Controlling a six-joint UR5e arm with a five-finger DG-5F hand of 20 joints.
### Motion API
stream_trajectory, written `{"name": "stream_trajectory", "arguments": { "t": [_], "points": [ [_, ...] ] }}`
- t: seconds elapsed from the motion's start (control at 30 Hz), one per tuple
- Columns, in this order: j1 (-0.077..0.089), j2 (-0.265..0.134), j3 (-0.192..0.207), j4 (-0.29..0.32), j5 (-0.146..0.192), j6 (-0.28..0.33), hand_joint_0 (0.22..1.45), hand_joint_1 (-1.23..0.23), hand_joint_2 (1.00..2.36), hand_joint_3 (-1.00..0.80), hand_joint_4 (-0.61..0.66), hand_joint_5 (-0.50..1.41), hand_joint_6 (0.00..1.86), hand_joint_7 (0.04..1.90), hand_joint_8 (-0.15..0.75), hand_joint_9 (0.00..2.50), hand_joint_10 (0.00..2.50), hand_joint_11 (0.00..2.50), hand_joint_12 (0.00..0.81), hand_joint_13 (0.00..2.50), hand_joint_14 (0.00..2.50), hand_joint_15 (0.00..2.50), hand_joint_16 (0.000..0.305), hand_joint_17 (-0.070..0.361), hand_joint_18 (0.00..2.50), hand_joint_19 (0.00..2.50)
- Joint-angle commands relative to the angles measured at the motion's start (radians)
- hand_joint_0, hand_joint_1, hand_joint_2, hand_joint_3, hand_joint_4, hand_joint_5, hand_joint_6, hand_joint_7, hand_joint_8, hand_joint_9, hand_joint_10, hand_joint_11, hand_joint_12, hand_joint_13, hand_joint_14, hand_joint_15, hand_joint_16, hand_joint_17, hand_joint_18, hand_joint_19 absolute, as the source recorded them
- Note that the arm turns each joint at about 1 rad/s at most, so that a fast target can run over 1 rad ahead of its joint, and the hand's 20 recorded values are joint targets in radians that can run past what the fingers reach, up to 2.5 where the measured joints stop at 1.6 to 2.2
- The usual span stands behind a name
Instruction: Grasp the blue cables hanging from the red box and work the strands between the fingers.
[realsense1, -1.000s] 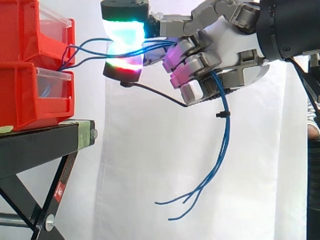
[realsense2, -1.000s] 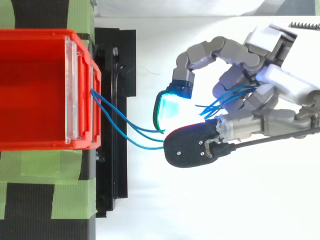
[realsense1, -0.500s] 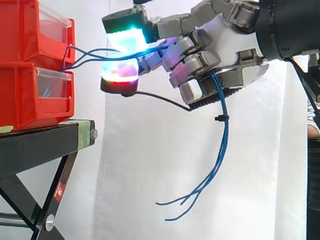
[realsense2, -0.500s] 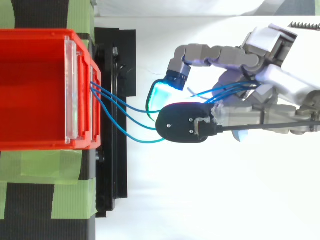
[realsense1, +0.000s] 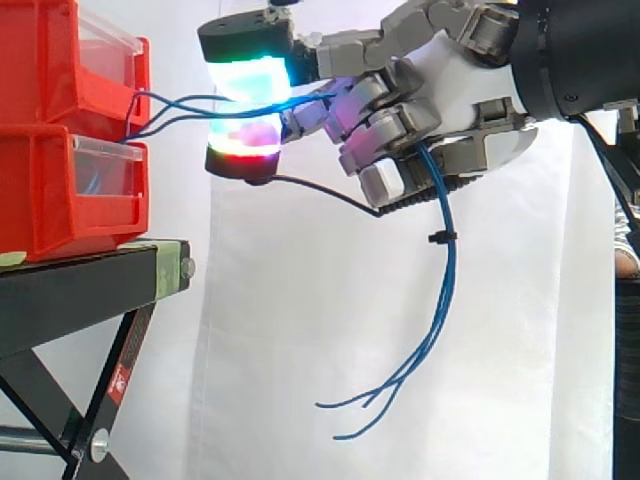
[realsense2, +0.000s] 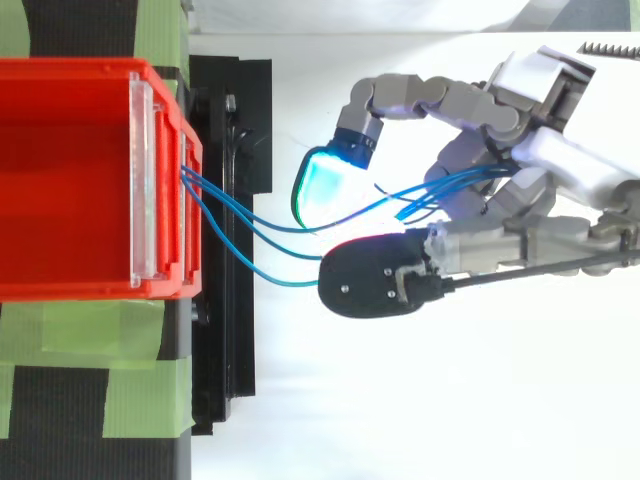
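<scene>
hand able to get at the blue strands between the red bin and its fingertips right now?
Likely yes: the hand pinches the blue cables between its glowing pads, and that stretch from the red bin runs through open air with nothing across it.

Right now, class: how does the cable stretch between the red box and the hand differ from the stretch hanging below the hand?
The box-side stretch runs roughly level, held by the red box and the hand; the hanging stretch drops with free ends. Box-side strands fan apart; hanging strands are bunched at a black tie. Both are the same blue cables.
</scene>
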Motion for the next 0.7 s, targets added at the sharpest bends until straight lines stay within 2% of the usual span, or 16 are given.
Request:
{"name": "stream_trajectory", "arguments": {
  "t": [0.0, 0.03, 0.1, 0.13, 0.17, 0.23, 0.3, 0.33, 0.43, 0.67],
  "points": [
    [-0.001, 0.000, 0.000, 0.002, 0.000, 0.000, 0.96, -0.77, 1.02, -0.40, 0.20, -0.08, 0.40, 1.30, 0.508, 1.75, 2.50, 2.50, 0.556, 1.85, 2.50, 1.78, 0.195, 0.146, 2.30, 0.71],
    [0.001, 0.000, 0.000, 0.002, 0.000, 0.000, 0.92, -0.78, 1.02, -0.54, 0.20, -0.08, 0.37, 1.31, 0.508, 1.75, 2.50, 2.50, 0.556, 1.85, 2.50, 1.78, 0.195, 0.146, 2.30, 0.71],
    [-0.001, 0.000, 0.000, 0.005, 0.000, 0.001, 0.91, -0.79, 1.01, -0.62, 0.20, -0.07, 0.35, 1.31, 0.508, 1.75, 2.50, 2.50, 0.556, 1.85, 2.50, 1.78, 0.195, 0.146, 2.30, 0.71],
    [-0.001, 0.000, 0.000, 0.005, 0.000, 0.001, 0.93, -0.79, 1.02, -0.60, 0.20, -0.07, 0.35, 1.31, 0.508, 1.75, 2.50, 2.50, 0.556, 1.85, 2.50, 1.78, 0.195, 0.146, 2.30, 0.71],
    [-0.001, 0.000, 0.000, 0.008, 0.000, 0.003, 0.94, -0.79, 1.02, -0.56, 0.20, -0.07, 0.35, 1.31, 0.508, 1.75, 2.50, 2.50, 0.556, 1.85, 2.50, 1.78, 0.195, 0.146, 2.30, 0.71],
    [-0.001, 0.000, 0.000, 0.018, 0.006, 0.009, 1.04, -0.76, 1.02, -0.22, 0.19, -0.07, 0.49, 1.25, 0.508, 1.75, 2.50, 2.50, 0.556, 1.85, 2.50, 1.78, 0.195, 0.146, 2.30, 0.71],
    [0.001, 0.000, 0.000, 0.028, 0.011, 0.015, 1.08, -0.72, 1.03, 0.01, 0.18, -0.05, 0.54, 1.22, 0.508, 1.75, 2.50, 2.50, 0.556, 1.85, 2.50, 1.78, 0.195, 0.146, 2.30, 0.71],
    [0.001, 0.000, 0.000, 0.036, 0.015, 0.020, 1.10, -0.70, 1.02, 0.07, 0.18, -0.03, 0.56, 1.22, 0.508, 1.75, 2.50, 2.50, 0.556, 1.85, 2.50, 1.78, 0.195, 0.146, 2.30, 0.71],
    [0.002, 0.000, 0.000, 0.051, 0.022, 0.029, 1.12, -0.68, 1.02, 0.10, 0.19, 0.06, 0.53, 1.24, 0.508, 1.75, 2.50, 2.50, 0.556, 1.85, 2.50, 1.78, 0.195, 0.146, 2.30, 0.71],
    [0.002, 0.000, 0.000, 0.051, 0.022, 0.029, 1.14, -0.68, 1.02, 0.17, 0.16, 0.14, 0.43, 1.29, 0.508, 1.75, 2.50, 2.50, 0.556, 1.85, 2.50, 1.78, 0.195, 0.146, 2.30, 0.71]
  ]
}}
